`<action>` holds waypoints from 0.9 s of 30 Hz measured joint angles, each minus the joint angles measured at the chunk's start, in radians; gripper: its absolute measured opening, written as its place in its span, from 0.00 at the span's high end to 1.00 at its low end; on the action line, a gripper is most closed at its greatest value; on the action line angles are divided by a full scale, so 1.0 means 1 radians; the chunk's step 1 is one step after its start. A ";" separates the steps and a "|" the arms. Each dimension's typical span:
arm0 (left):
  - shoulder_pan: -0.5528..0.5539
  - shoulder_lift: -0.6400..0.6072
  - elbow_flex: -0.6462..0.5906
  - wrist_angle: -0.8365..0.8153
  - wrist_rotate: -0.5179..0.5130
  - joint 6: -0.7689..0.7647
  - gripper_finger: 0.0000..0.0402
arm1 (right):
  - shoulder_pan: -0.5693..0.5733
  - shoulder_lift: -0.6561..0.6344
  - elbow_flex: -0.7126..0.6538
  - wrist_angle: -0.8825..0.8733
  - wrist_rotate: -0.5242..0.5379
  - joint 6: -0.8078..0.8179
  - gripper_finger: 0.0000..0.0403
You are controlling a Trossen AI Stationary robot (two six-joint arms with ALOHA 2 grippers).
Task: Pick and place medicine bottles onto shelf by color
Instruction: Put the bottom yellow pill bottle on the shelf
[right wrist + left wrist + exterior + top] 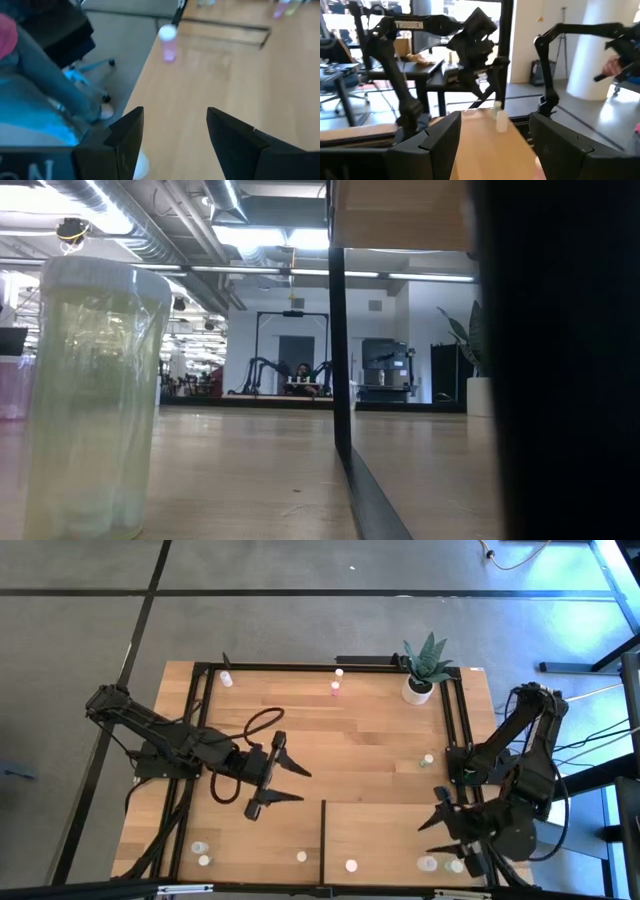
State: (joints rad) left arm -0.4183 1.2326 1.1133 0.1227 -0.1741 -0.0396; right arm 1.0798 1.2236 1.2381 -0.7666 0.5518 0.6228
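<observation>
- I read this as a reach step, not a carry: both of my arms are over the table and neither has a bottle.
- My left gripper (288, 783) hangs over the middle of the tabletop (370, 740), fingers spread wide with nothing between them. In its wrist view the fingers (437, 142) frame a small white bottle (501, 120) standing well ahead near the table's edge.
- My right gripper (436, 810) is raised by the near right corner, over the shelf (385, 830), jaws wide apart and empty. Its wrist view shows a pink bottle (167, 42) standing upright near the table's edge, ahead of the fingers (125, 132) and not between them.
- The bottles are scattered. A pink one (335, 689) and a white one (339, 671) stand along the far edge, another white one (227, 679) at the far left corner, and a greenish one (429, 759) beside the right frame.
- Along the near edge there are two at the left (201, 853), one in the middle (301, 856), one on the shelf (351, 865) and a small cluster (428, 863) just beside my right gripper.
- A pale yellow-green bottle (92, 395) stands large at the left of the low view; I cannot tell whether anything is inside it.
- The shelf is mostly bare, so I judge the sorting is barely begun.
- Next I would pick one bottle, line the open jaws around it, lower and close gently; these are small and light, so a side nudge could tip one.
- The potted plant (424, 668) at the far right corner is not part of the job.
</observation>
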 joint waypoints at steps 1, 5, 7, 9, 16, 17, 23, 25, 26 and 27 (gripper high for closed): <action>0.000 -0.008 0.000 -0.014 -0.013 0.000 0.43 | -0.004 -0.007 0.000 0.000 0.010 -0.001 0.46; 0.000 -0.040 0.000 -0.082 -0.063 0.000 0.43 | -0.027 -0.036 0.000 0.000 0.015 0.000 0.46; 0.000 -0.051 0.000 -0.120 -0.078 -0.001 0.43 | -0.043 -0.046 0.000 0.001 0.016 0.000 0.46; 0.000 -0.061 0.000 -0.163 -0.091 -0.003 0.43 | -0.059 -0.055 0.000 0.001 0.016 -0.001 0.46; -0.001 -0.088 0.000 -0.300 -0.163 -0.053 0.43 | -0.120 -0.072 0.000 0.008 0.029 -0.034 0.46; -0.001 -0.089 0.000 -0.320 -0.169 -0.071 0.43 | -0.130 -0.072 0.000 0.008 0.038 -0.041 0.46; -0.001 -0.091 0.000 -0.495 -0.184 -0.260 0.43 | -0.208 -0.072 0.000 0.023 0.057 -0.052 0.46; -0.001 -0.091 0.000 -0.567 -0.184 -0.339 0.43 | -0.238 -0.072 0.000 0.044 0.057 -0.051 0.46; -0.001 -0.091 0.000 -0.604 -0.184 -0.381 0.43 | -0.253 -0.072 0.000 0.055 0.057 -0.051 0.46; -0.001 -0.091 0.000 -0.641 -0.183 -0.427 0.43 | -0.270 -0.072 0.000 0.066 0.058 -0.051 0.46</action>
State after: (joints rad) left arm -0.4191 1.1419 1.1137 -0.5186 -0.3574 -0.4668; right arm 0.8096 1.1515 1.2381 -0.7009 0.6094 0.5720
